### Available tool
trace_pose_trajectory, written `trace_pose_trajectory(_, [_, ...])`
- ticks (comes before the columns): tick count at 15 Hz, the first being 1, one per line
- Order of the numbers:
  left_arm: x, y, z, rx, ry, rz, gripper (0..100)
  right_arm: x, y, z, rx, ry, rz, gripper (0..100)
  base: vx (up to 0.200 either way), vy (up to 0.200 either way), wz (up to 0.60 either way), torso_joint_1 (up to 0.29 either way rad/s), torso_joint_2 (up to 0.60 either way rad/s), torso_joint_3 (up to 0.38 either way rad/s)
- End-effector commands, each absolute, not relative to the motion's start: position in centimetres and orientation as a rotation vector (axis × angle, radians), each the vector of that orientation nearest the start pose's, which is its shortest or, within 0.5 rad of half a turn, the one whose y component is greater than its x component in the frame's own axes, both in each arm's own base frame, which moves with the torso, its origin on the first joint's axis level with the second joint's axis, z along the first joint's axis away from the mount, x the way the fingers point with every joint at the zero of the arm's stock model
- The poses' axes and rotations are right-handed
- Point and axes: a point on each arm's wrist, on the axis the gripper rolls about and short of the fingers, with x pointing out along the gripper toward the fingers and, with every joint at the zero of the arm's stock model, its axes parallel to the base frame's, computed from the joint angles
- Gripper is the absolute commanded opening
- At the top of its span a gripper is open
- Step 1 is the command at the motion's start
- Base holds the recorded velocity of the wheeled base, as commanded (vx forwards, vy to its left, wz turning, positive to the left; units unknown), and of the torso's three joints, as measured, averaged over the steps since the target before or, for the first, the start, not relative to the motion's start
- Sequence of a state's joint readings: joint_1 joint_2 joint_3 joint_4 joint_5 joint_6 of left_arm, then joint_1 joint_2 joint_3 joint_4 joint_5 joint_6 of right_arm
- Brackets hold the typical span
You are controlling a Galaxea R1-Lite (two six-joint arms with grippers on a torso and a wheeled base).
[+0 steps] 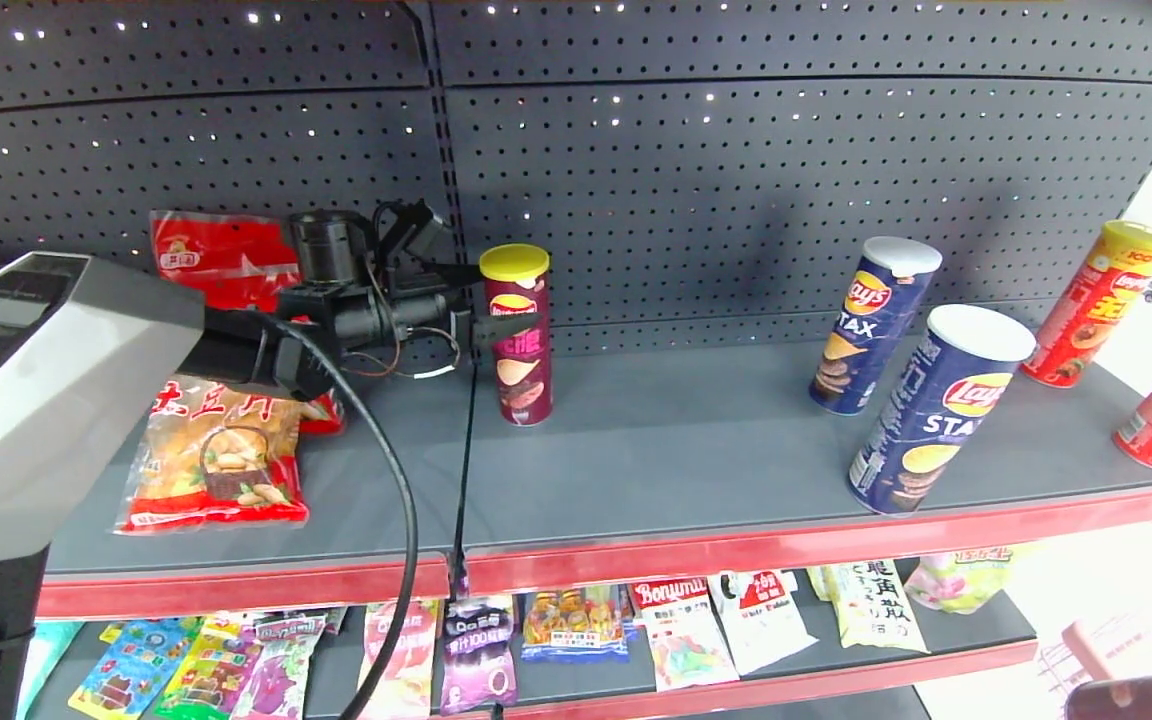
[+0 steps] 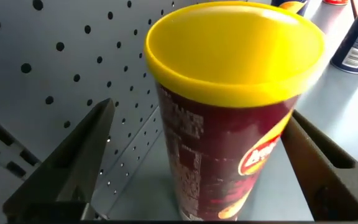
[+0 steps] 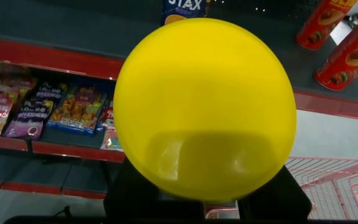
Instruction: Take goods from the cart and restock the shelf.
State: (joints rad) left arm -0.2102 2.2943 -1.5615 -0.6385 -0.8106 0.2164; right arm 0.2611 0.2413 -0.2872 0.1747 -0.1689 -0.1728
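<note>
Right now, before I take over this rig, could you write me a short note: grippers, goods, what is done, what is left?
Left gripper: open, fingers on both sides of the maroon can, which stands upright on the grey shelf close to the pegboard.
Right gripper: shut on a second can with a yellow lid, held out in front of the shelves, near the pink cart.
Done: maroon can is set on the shelf.
Left: back the left arm away, then shelve the second can.

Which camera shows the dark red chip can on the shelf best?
Head view: the dark red can stands whole on the shelf. Left wrist view gives lid and upper side; right wrist view, another can's yellow lid.
</note>
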Motion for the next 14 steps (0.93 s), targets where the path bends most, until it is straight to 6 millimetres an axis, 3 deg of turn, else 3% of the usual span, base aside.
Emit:
trace_pose_trajectory(1, [46.3,-11.6,15.4,0.168,-0.018,-1.028,100,-1.7,-0.9,14.2,-0.200,0.118,0.103,0,0.000,0.000,0.00,0.000,0.00,0.000])
trace_pose_trajectory(3, [46.5,-12.0,15.3,0.168,-0.018,-1.034,100,-1.7,-0.8,14.2,-0.199,0.119,0.103,0,0.000,0.000,0.00,0.000,0.00,0.000])
trace_pose_trajectory(4, [46.6,-12.4,15.3,0.170,-0.025,-1.043,0,-1.7,-0.9,14.2,-0.199,0.118,0.103,0,0.000,0.000,0.00,0.000,0.00,0.000])
trace_pose_trajectory(11, [46.2,-12.7,16.0,0.164,-0.024,-1.048,0,-1.7,-0.8,14.2,-0.199,0.119,0.103,0,0.000,0.000,0.00,0.000,0.00,0.000])
trace_pose_trajectory(14, [42.8,-12.0,18.2,0.146,0.026,-1.057,0,-1.7,-0.8,14.2,-0.199,0.119,0.101,0,0.000,0.000,0.00,0.000,0.00,0.000])
